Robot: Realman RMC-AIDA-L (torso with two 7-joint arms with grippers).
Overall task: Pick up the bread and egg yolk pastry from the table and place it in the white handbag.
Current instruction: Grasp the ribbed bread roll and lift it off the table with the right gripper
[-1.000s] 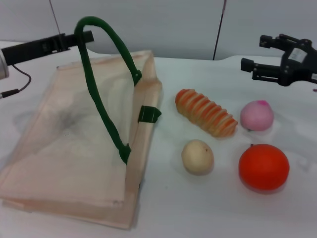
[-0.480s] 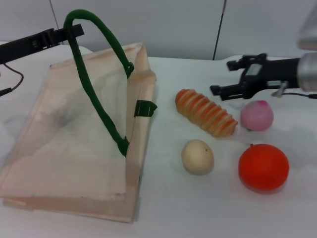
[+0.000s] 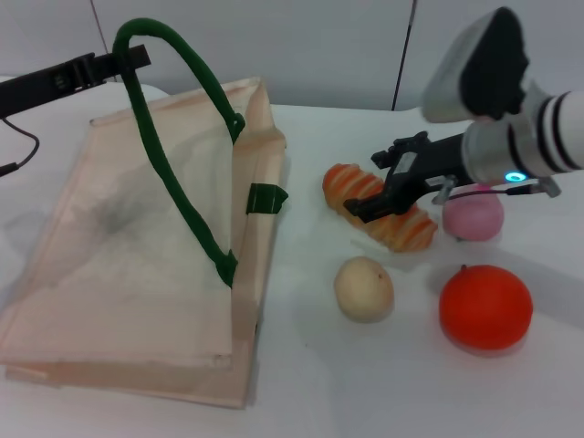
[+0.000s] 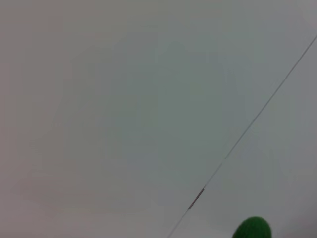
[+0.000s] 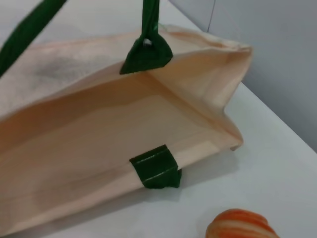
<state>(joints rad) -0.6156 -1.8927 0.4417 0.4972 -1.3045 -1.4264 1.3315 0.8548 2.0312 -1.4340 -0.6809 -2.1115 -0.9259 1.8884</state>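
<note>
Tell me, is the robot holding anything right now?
Yes. The left gripper holds the white handbag up by its green handle. The right gripper, open over the bread, holds nothing.

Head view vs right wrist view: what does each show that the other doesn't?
Head only: the right claw open over the bread, the egg yolk pastry, a pink ball, an orange ball, and the left claw holding up the green handle.

Right wrist only: a close look into the white handbag through its open mouth; nothing shows in the part seen.

Both: the handbag, its green tab, the handle and one end of the bread.
</note>
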